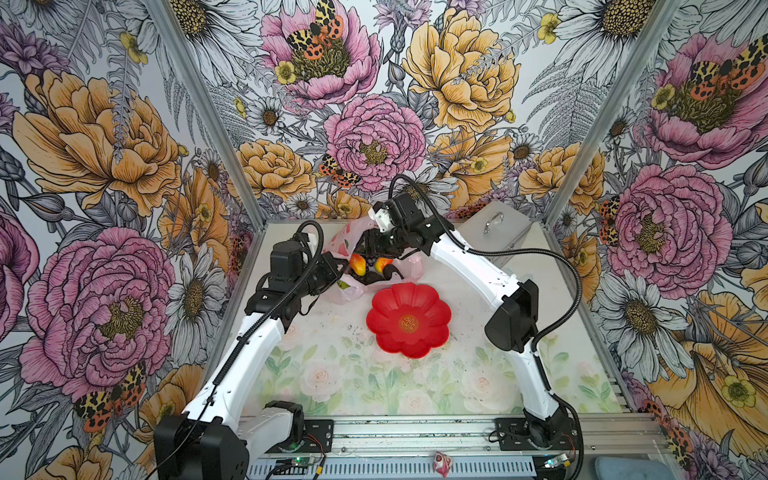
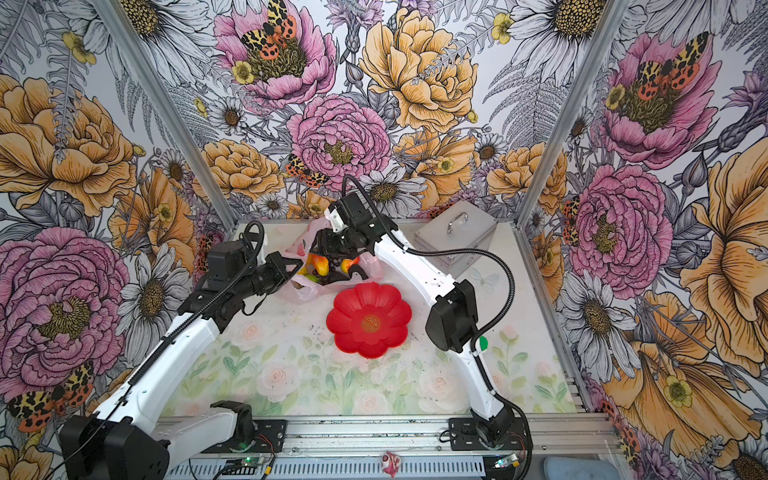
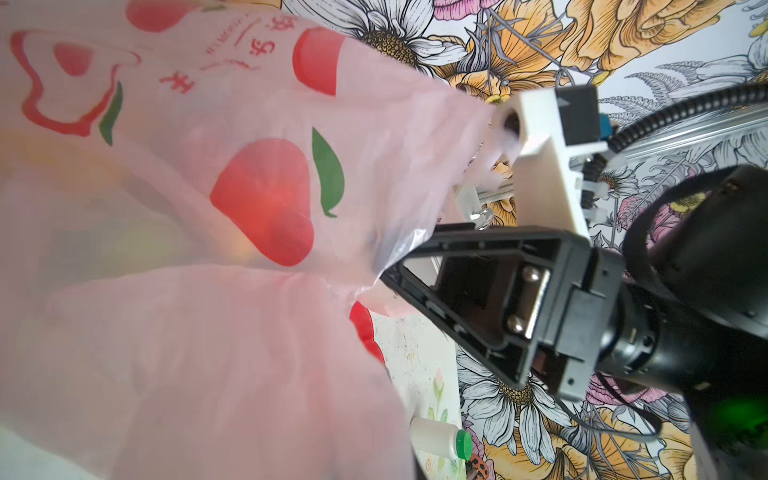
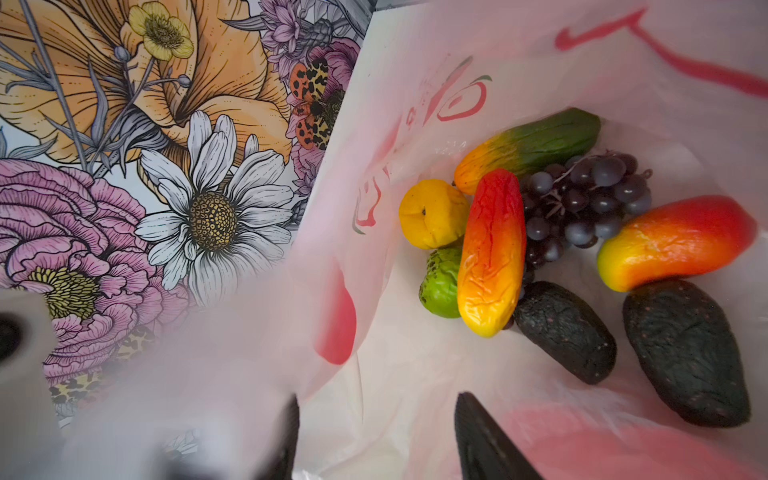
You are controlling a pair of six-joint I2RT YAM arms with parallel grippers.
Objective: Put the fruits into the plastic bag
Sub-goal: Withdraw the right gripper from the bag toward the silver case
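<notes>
- In both top views, the fruits (image 1: 358, 266) are mostly hidden by the right pincer (image 1: 376, 249) and the plastic bag (image 1: 347, 293). Only two orange ends and dark bits show.
- Right wrist view: fruits lie inside the bag. Pincer fingers are cut off by the frame edge, one blurred behind film.
- Left pincer (image 1: 343, 269): tips buried in film, clamped on the bag's left rim.
- Right pincer: jaws apart, empty, angled down into the bag mouth.
- Bag sits at the back of the worktop (image 1: 332, 374), just behind the red plate (image 1: 390, 307).
- Both arms arch inward.
</notes>
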